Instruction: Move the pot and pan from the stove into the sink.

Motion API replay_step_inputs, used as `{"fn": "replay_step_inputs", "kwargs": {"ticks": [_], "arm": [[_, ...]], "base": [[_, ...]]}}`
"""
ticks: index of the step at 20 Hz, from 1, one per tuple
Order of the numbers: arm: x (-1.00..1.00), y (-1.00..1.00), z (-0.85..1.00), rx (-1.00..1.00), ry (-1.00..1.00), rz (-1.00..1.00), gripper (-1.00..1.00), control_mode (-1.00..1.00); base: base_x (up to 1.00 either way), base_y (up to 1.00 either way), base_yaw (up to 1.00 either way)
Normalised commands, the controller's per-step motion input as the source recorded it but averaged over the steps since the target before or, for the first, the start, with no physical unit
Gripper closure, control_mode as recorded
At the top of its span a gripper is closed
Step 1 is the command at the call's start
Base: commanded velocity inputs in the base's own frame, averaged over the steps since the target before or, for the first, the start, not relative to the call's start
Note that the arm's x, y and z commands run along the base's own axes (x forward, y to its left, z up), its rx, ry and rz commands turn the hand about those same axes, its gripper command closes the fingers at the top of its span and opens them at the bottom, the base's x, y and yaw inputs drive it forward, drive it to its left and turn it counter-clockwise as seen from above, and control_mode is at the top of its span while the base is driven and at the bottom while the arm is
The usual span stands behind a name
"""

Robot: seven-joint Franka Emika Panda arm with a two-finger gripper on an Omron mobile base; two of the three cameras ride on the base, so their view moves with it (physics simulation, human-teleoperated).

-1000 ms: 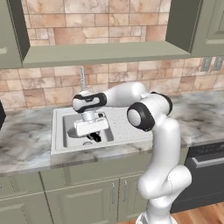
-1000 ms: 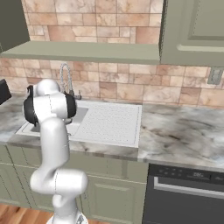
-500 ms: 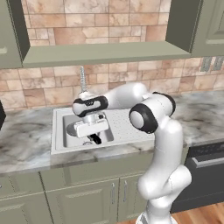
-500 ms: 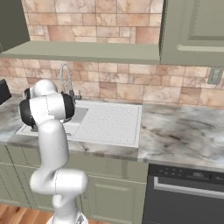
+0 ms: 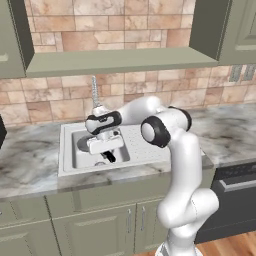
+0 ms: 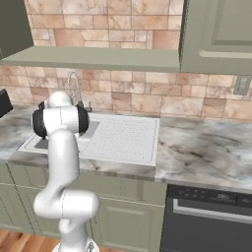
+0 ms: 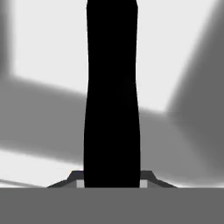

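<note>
The pan [image 5: 84, 144] is a small round steel pan low inside the sink [image 5: 67, 167], on the basin's left side. Its long black handle [image 5: 109, 156] points toward the front right. My gripper [image 5: 105, 150] reaches down into the basin and is shut on that handle. In the hand view the black handle [image 7: 112, 100] runs straight up from between my gripper's [image 7: 112, 181] two finger tips, over the pale basin floor. The arm hides the basin in the right base view, where the sink's rim [image 6: 30, 143] shows. The pot and the stove are out of view.
A tall curved chrome faucet [image 5: 94, 92] [image 6: 74, 86] stands behind the basin. A ribbed drainboard [image 6: 125, 139] lies right of it on the marbled counter [image 6: 206, 152]. A dark appliance front [image 6: 211, 216] sits below the counter at right. Cabinets hang overhead.
The arm's elbow has shifted slightly. The hand stays down in the basin with the pan handle still in its grip.
</note>
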Motion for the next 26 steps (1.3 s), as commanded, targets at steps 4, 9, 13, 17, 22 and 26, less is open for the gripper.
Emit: {"fn": "replay_step_inputs", "kwargs": {"ticks": [4,9,13,17,22,26], "arm": [[0.74,0.01,-0.48,-0.03,0.01,0.0,1.0,-1.0],[0.27,0.04,-0.57,-0.1,0.07,0.0,1.0,-1.0],[0.2,0.03,-0.39,-0.08,0.04,0.0,1.0,-1.0],[0.06,0.02,-0.03,-0.01,0.0,-0.01,-1.0,-1.0],[0.0,0.0,0.68,0.02,-0.01,-0.02,-1.0,-1.0],[-0.07,0.0,0.98,0.02,0.0,-0.01,-1.0,-1.0]], "base": [[0.0,0.0,0.0],[0.0,0.0,0.0],[0.0,0.0,0.0],[0.0,0.0,0.0],[0.0,0.0,0.0],[0.0,0.0,0.0]]}}
